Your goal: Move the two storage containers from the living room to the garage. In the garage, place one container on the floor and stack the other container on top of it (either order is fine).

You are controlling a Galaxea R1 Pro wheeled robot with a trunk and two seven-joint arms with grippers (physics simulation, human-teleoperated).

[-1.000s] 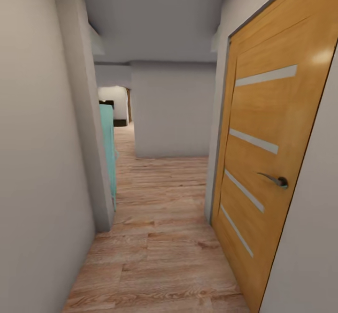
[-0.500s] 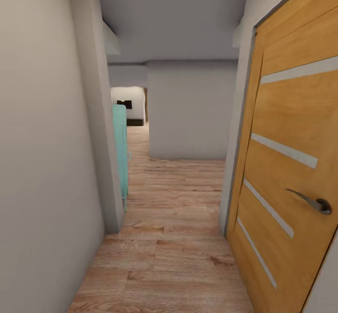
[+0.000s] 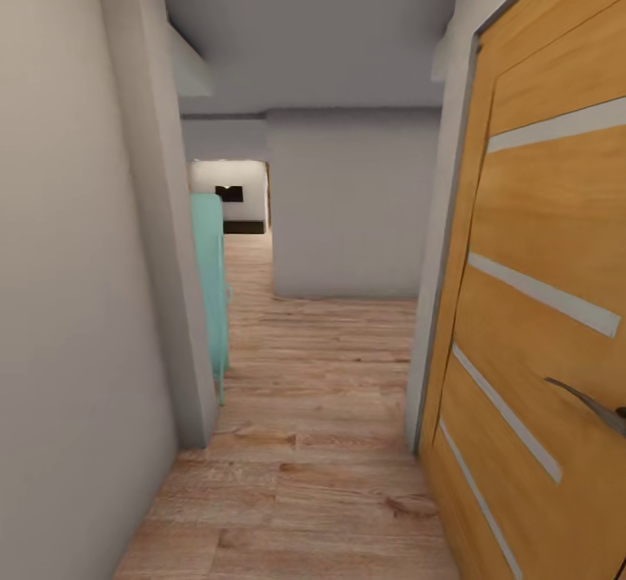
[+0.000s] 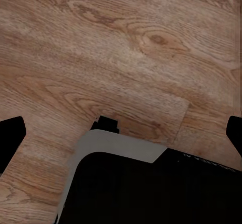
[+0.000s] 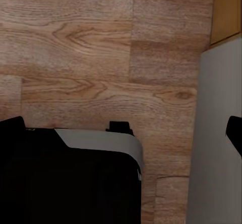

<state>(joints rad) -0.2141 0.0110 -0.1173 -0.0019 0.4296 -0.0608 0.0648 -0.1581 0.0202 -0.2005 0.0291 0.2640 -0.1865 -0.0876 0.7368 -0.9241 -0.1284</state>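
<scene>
The two storage containers and the garage are out of view. I am in a narrow corridor with light wood plank flooring (image 3: 322,441). My left gripper (image 4: 122,130) hangs open over the planks, its dark fingertips (image 4: 10,135) far apart at the picture's edges with nothing between them. My right gripper (image 5: 122,129) is open in the same way, with its fingertips (image 5: 234,132) over planks and a pale wall base. Both wrist views look down past my black, grey-trimmed base (image 4: 151,188).
A wood-panelled door (image 3: 539,319) with pale stripes and a metal handle (image 3: 591,406) stands shut close on the right. A grey wall (image 3: 78,302) runs along the left, with a teal panel (image 3: 210,293) past its corner. A wall (image 3: 348,206) faces me; a passage (image 3: 239,250) continues left of it.
The camera has moved forward along the corridor: the door on the right looms larger, its handle has slid to the picture's edge, and the teal panel is nearer.
</scene>
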